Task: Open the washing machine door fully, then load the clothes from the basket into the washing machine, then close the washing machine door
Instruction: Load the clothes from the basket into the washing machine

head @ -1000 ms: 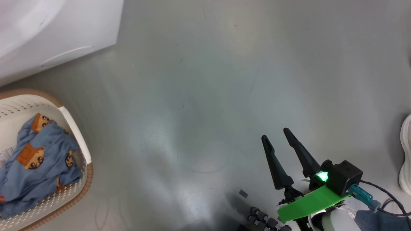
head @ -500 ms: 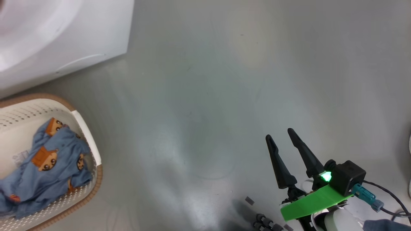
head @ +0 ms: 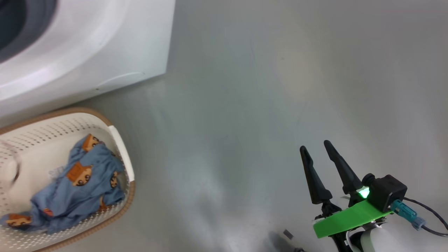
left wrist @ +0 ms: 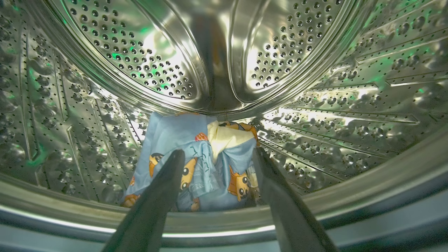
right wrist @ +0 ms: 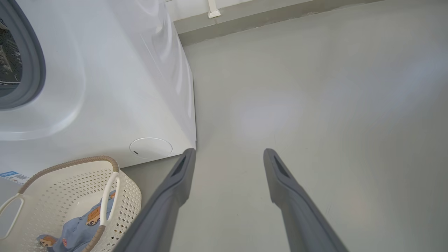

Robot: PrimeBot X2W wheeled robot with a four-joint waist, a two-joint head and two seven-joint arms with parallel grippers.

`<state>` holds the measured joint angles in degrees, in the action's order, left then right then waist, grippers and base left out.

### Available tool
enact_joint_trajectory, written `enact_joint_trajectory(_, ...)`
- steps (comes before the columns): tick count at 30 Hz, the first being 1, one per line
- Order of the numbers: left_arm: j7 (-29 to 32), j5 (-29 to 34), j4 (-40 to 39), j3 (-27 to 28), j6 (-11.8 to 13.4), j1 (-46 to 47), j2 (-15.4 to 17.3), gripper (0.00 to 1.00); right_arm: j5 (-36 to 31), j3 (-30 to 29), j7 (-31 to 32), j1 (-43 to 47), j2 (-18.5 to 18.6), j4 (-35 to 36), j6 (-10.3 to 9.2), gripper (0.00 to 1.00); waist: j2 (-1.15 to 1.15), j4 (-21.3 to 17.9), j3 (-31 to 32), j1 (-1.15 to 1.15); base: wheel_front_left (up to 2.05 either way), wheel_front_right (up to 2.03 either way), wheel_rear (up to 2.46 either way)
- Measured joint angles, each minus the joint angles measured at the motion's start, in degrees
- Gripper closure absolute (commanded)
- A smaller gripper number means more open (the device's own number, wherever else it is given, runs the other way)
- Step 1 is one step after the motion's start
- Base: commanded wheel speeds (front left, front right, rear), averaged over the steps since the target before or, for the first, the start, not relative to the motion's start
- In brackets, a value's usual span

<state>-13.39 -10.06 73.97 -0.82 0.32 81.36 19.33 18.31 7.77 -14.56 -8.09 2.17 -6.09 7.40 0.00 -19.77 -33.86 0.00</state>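
1. The left tool (left wrist: 218,154) is reaching through the mouth of the washing machine (head: 105,52), its 2 fingers standing wide apart and gripping nothing.
2. 1 piece of the clothes (left wrist: 182,136) is lying bunched on the bottom of the steel drum (left wrist: 315,105), showing between and just beyond the left fingertips; whether the tips are touching it cannot be told.
3. A 2nd piece of the clothes (head: 77,185) is lying in the basket (head: 52,129), heaped toward its right wall.
4. The basket is sitting on the grey floor (head: 245,105), just in front of the washing machine's lower front panel.
5. The right tool (head: 315,146) is hanging over bare floor, well apart from the basket, fingers spread wide and empty.
6. In the right wrist view, the grey gasket (right wrist: 35,70) is showing at the left edge.
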Motion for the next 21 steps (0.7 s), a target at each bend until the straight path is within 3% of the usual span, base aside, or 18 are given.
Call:
enact_joint_trajectory(9,-1.08,-1.68,-0.80,0.34,-0.04,-7.61,-4.30,0.00,-0.09,-1.26,0.00,0.11,0.04,-1.24,0.00,0.00,0.00,2.89,5.22,0.00,0.00,0.00,0.00)
enact_joint_trajectory(21,-1.15,-3.30,-9.95,0.65,-0.08,-22.31,-10.12,0.00,-1.30,-4.78,0.00,2.61,0.14,-2.83,0.00,0.00,0.00,7.93,13.06,0.00,0.00,0.00,0.00)
